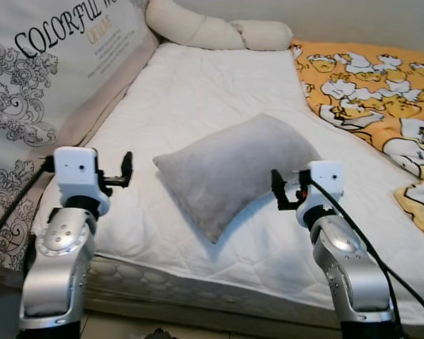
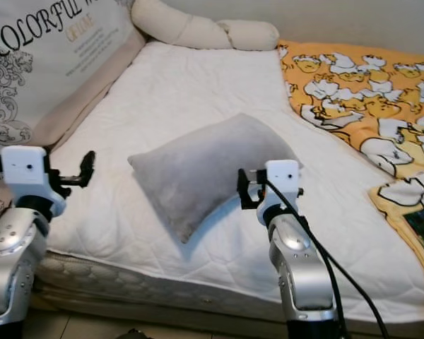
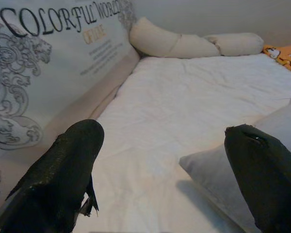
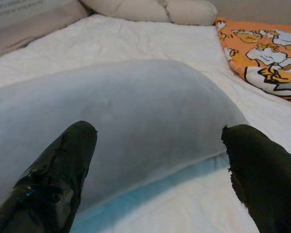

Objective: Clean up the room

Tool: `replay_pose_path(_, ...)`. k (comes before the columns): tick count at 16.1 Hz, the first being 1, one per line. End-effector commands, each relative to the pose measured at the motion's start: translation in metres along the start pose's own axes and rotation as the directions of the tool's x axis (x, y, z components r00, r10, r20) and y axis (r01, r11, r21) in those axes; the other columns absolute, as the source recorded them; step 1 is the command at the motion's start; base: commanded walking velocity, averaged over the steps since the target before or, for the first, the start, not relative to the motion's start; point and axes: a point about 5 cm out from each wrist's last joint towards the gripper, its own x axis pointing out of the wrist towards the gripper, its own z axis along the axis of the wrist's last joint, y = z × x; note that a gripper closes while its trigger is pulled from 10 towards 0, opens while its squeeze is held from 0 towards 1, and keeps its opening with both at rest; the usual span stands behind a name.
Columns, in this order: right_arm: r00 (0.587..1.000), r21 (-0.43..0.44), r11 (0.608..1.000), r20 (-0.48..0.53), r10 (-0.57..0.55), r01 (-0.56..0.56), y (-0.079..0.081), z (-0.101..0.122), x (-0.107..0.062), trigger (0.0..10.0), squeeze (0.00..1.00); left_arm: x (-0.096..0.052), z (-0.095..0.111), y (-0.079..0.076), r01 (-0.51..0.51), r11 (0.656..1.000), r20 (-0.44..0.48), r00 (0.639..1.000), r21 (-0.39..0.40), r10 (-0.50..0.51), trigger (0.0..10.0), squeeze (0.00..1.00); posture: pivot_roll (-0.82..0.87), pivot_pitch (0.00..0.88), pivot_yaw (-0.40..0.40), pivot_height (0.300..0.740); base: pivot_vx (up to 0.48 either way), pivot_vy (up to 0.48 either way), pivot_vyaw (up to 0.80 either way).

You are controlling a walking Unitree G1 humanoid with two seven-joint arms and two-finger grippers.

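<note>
A: Head cameras first. Where is the thing to tidy?

B: The grey pillow (image 1: 233, 173) lies on the white mattress (image 1: 198, 92), near its front edge, one corner pointing toward the robot. The left gripper (image 1: 120, 173) hovers just beside the pillow's left corner, apart from it. The right gripper (image 1: 283, 191) is near the pillow's right end, above and short of it, not touching.

A: What else is on the bed?

B: A cream bolster (image 1: 212, 28) curls along the far end. An orange blanket with a cartoon duck print (image 1: 367, 92) covers the right side. A printed panel (image 1: 49, 63) with black lettering and scrollwork leans along the left side.

A: Left wrist view?

B: Both black fingers (image 3: 63, 179) are spread wide with nothing between them. Past them lie bare mattress, the pillow's grey corner by one fingertip, and the bolster and panel farther off.

A: And the right wrist?

B: Its fingers (image 4: 53, 179) are also spread apart. The pillow rises directly ahead, some way beyond the tips, casting a bluish shadow on the sheet beneath. The fingers grip nothing. The orange blanket lies beyond.
</note>
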Motion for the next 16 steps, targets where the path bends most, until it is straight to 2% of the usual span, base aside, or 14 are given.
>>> replay_pose_path(1, 0.998, -0.018, 0.999, -0.045, 0.045, -0.046, 0.003, -0.004, 0.003, 10.0, 0.00, 0.000, 0.001, 0.004, -0.003, 1.000, -0.004, 1.000, -0.003, 0.003, 10.0, 0.00, 0.00, 0.051, -0.009, 0.740, 0.000, 0.000, 0.00)
replay_pose_path(3, 0.987, -0.139, 0.981, -0.107, 0.119, -0.134, 0.011, -0.012, 0.013, 10.0, 0.00, 0.001, 0.000, 0.014, 0.028, 0.997, -0.027, 0.999, 0.067, -0.026, 10.0, 0.00, -0.01, 0.050, 0.000, 0.740, 0.000, 0.000, 0.00)
replay_pose_path(4, 0.982, -0.175, 0.969, -0.105, 0.156, -0.173, 0.017, -0.009, 0.021, 10.0, 0.00, -0.001, -0.002, 0.013, 0.105, 0.990, -0.051, 0.994, 0.090, -0.100, 10.0, 0.00, -0.01, 0.049, 0.005, 0.740, 0.000, 0.000, 0.00)
replay_pose_path(7, 0.967, -0.240, 0.937, -0.095, 0.236, -0.252, 0.034, -0.001, 0.040, 10.0, 0.00, -0.007, -0.003, 0.008, 0.256, 0.962, -0.079, 0.965, 0.093, -0.249, 10.0, 0.00, 0.00, 0.049, 0.009, 0.740, 0.000, 0.000, 0.00)
replay_pose_path(9, 0.913, -0.397, 0.823, -0.142, 0.382, -0.406, 0.065, 0.002, 0.056, 10.0, 0.00, -0.017, -0.003, -0.001, 0.451, 0.884, -0.136, 0.890, 0.121, -0.435, 10.0, 0.00, 0.01, 0.047, 0.007, 0.740, 0.000, 0.000, 0.00)
replay_pose_path(11, 0.866, -0.443, 0.749, -0.163, 0.472, -0.492, 0.087, 0.002, 0.060, 10.0, 0.00, -0.022, -0.005, -0.001, 0.534, 0.836, -0.185, 0.841, 0.129, -0.509, 10.0, 0.00, 0.01, 0.046, 0.006, 0.740, 0.000, 0.000, 0.00)
replay_pose_path(14, 0.782, -0.453, 0.660, -0.157, 0.603, -0.599, 0.113, 0.000, 0.056, 10.0, 0.00, -0.027, -0.009, 0.005, 0.575, 0.806, -0.242, 0.810, 0.141, -0.535, 10.0, 0.00, 0.01, 0.047, 0.007, 0.740, 0.000, 0.000, 0.00)
replay_pose_path(15, 0.774, -0.493, 0.624, -0.186, 0.605, -0.606, 0.116, -0.005, 0.056, 10.0, 0.00, -0.028, -0.010, 0.005, 0.582, 0.801, -0.249, 0.804, 0.142, -0.540, 10.0, 0.00, 0.01, 0.047, 0.005, 0.740, 0.000, 0.000, 0.00)
replay_pose_path(16, 0.772, -0.584, 0.552, -0.225, 0.595, -0.595, 0.117, -0.013, 0.056, 10.0, 0.00, -0.028, -0.010, 0.005, 0.586, 0.798, -0.252, 0.801, 0.140, -0.544, 10.0, 0.00, 0.01, 0.047, 0.003, 0.740, 0.000, 0.000, 0.00)
